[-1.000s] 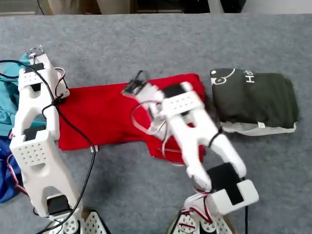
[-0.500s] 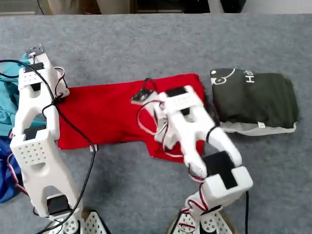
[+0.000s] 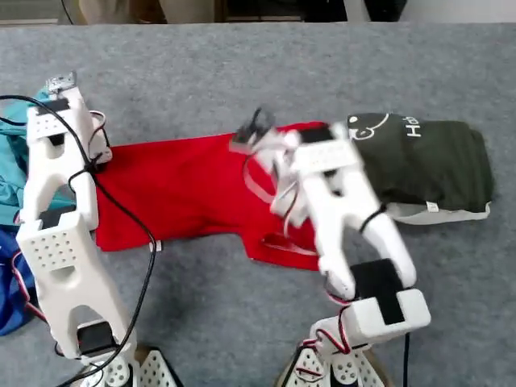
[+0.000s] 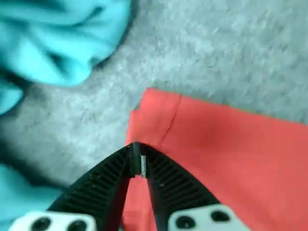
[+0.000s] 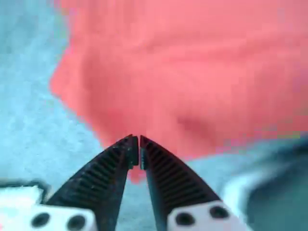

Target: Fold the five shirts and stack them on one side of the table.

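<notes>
From above, the left end effector [image 3: 59, 84] stands by one end of the spread red shirt [image 3: 177, 189]. The right end effector [image 3: 252, 131] is over the other end, with a folded dark shirt [image 3: 419, 161] just beyond it.

In the left wrist view the jaws are closed, their tips at the red hem. Whether they nip cloth I cannot tell. A teal shirt [image 4: 53, 38] lies ahead of them on the grey bench [image 4: 231, 48].

In the right wrist view the jaws are closed on a peak of red cloth.

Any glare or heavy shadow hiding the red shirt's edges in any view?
High view: even light, no glare; the red cloth shirt stands out against the grey carpeted table. Left wrist view: its corner lies evenly lit beyond the left pincer. Right wrist view: no glare either.
</notes>
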### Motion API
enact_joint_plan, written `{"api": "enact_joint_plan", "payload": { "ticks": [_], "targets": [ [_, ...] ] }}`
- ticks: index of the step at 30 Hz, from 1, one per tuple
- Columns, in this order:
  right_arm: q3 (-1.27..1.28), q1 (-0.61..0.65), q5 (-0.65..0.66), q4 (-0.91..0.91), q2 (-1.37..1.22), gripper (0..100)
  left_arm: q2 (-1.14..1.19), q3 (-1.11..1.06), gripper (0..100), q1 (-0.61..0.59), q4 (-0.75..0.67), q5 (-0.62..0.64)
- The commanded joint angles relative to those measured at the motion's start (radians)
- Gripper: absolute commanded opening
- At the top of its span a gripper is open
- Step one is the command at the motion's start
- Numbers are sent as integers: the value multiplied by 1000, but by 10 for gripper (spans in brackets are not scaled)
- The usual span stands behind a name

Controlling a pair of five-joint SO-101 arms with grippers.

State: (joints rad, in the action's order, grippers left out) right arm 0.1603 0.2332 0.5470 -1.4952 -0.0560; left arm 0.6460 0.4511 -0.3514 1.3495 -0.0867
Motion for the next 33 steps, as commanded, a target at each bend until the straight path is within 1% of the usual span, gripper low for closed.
{"api": "enact_joint_plan", "payload": {
  "ticks": [1,4,6,8,11,12,16,19,21,23,25,27,33],
  "targets": [
    [-321,-48,5,-23,-22,19,-81,183,22,-20,147,-12],
    [-512,-50,5,5,-185,19,-82,290,22,-11,239,-6],
    [-628,-53,5,28,-320,19,-54,299,21,2,249,-3],
    [-746,-53,5,34,-464,19,-2,299,20,8,216,-2],
    [-941,-67,3,28,-674,19,108,307,19,5,138,66],
    [-1009,-79,-18,23,-734,19,147,308,19,3,109,86],
    [-1282,-160,-192,-35,-929,19,275,310,19,-2,23,112],
    [-1472,-216,-213,-86,-1046,19,303,368,19,-20,40,110],
    [-1580,-226,-215,-133,-1110,19,311,413,19,-31,66,109],
    [-1707,-206,-218,-230,-1145,19,309,439,19,-34,80,114],
    [-1831,-154,-218,-296,-1158,19,302,468,19,-31,97,110],
    [-1830,-125,-219,-290,-1112,19,302,526,19,-29,138,109],
    [-1710,-93,-219,-295,-842,20,302,766,19,-37,373,89]
  ]
}}
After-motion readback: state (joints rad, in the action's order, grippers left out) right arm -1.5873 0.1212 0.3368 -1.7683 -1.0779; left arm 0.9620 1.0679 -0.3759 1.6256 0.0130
